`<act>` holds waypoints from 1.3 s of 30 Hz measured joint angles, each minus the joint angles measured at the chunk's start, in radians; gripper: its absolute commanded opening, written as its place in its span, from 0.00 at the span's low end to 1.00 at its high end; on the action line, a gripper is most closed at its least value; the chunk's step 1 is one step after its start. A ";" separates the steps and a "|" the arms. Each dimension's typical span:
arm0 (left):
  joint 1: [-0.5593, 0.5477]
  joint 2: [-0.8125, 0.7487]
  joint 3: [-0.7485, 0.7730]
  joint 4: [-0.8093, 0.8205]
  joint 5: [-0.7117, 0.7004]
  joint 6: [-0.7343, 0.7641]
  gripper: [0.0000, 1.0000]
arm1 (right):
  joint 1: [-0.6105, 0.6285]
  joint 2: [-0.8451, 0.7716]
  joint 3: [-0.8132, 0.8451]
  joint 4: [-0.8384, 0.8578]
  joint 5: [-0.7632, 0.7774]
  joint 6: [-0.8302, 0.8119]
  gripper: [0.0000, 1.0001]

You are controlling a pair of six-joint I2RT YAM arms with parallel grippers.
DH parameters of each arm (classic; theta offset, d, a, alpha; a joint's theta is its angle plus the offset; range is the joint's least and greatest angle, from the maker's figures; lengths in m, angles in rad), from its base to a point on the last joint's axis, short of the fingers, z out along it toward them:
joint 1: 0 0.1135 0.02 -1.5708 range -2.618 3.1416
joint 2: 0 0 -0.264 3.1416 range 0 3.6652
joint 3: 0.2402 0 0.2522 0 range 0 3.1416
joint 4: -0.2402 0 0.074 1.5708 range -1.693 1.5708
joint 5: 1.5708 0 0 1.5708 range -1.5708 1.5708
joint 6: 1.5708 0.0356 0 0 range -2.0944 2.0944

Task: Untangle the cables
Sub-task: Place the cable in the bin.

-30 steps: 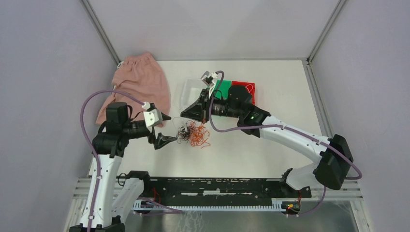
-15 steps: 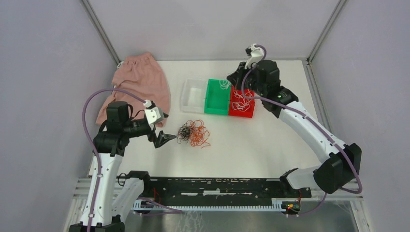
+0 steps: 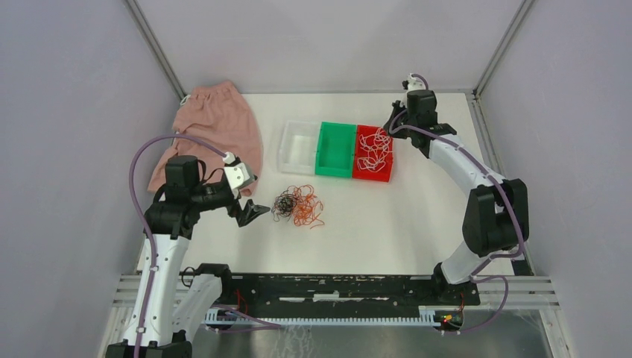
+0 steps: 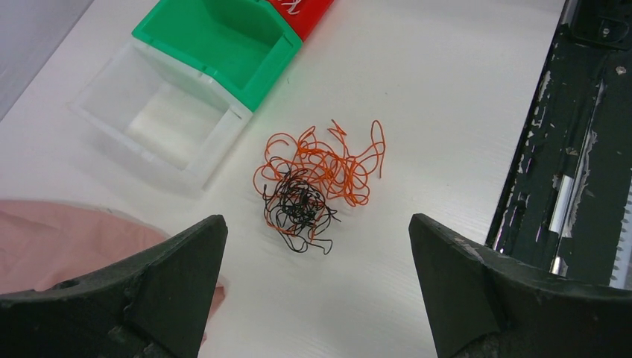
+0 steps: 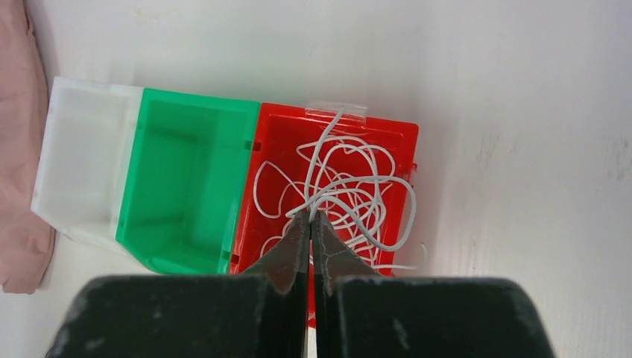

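Observation:
A tangle of orange (image 3: 305,207) and black cables (image 3: 283,203) lies on the white table. My left gripper (image 3: 250,211) stands just left of it, open and holding nothing. In the left wrist view the orange strands (image 4: 335,160) and the black clump (image 4: 298,209) lie ahead of the left gripper (image 4: 317,224), between its wide-spread fingers (image 4: 179,283). My right gripper (image 5: 311,214) is shut on a white cable strand (image 5: 328,195). It hangs over the red bin (image 5: 272,149), and the looped white cables (image 3: 376,145) trail into that bin.
Three bins stand in a row at the back: clear (image 3: 298,149), green (image 3: 337,149) and red (image 3: 373,176). A pink cloth (image 3: 216,130) lies at the back left. A black rail (image 3: 335,287) runs along the near table edge.
The right arm swung from above the tangle to the back right, carrying white cables to the red bin. The left gripper opened slightly wider and stayed in place.

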 measured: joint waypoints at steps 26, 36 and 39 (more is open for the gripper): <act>0.000 -0.006 0.000 -0.009 -0.009 0.021 0.99 | 0.131 0.251 0.108 -0.133 0.114 -0.050 0.44; 0.000 0.013 0.000 -0.010 -0.008 0.023 0.99 | 0.129 0.084 0.170 -0.175 0.162 -0.072 0.63; 0.000 0.013 0.001 -0.010 -0.008 0.023 0.99 | 0.117 0.026 0.163 -0.169 0.200 -0.071 0.63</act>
